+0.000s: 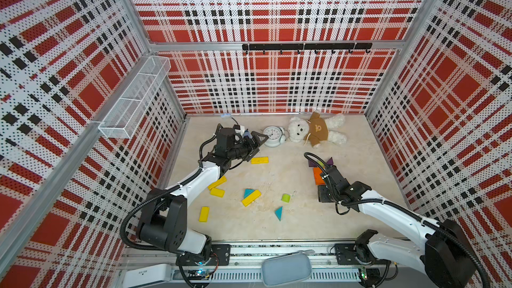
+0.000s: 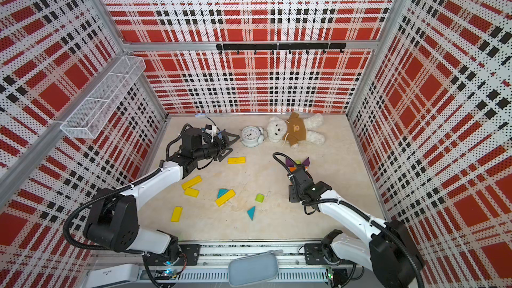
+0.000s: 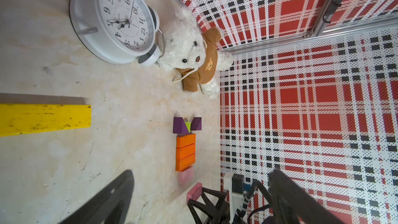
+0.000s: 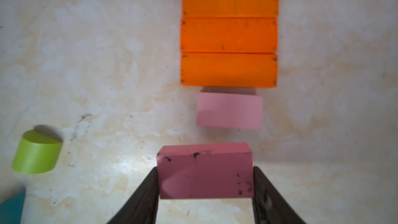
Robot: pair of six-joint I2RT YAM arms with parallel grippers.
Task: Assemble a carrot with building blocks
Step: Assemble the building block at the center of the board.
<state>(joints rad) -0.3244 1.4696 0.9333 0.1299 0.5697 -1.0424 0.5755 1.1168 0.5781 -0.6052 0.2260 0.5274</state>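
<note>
Enclosure of plaid walls (image 1: 277, 84) in red, white and black on perforated panel, with a beige marbled tabletop (image 1: 291, 228) as the floor.

Fittings: white wire basket (image 1: 133, 101) fixed to the wall on the robot's left; black hook rail (image 1: 304, 47) on the back wall.

Item, left gripper (image 1: 257, 146): fingers spread wide with nothing between them, near the alarm clock and well above the table.

Item, right gripper (image 4: 205, 182): fingers clamped on the short ends of a dark pink bar (image 4: 204, 158), at the near end of the carrot figure.

Item, teddy bear (image 1: 313, 131): white with a brown jumper, lying at the back, head against the white alarm clock (image 1: 272, 135).

Carrot figure, on the robot's right half of the table:
- three orange bars (image 4: 229, 35) side by side, touching
- two purple triangles (image 3: 179, 124) at the far end
- a lime stub (image 3: 188, 126) between the triangles
- a pale pink bar (image 4: 229, 110), blurred, just beside the nearest orange bar
- the dark pink bar near the pale one, apart from it

Loose pieces, centre and left:
- five yellow bars (image 1: 204, 214)
- two teal triangles (image 1: 279, 213) — one against a yellow bar
- a second lime piece (image 1: 285, 197)
</note>
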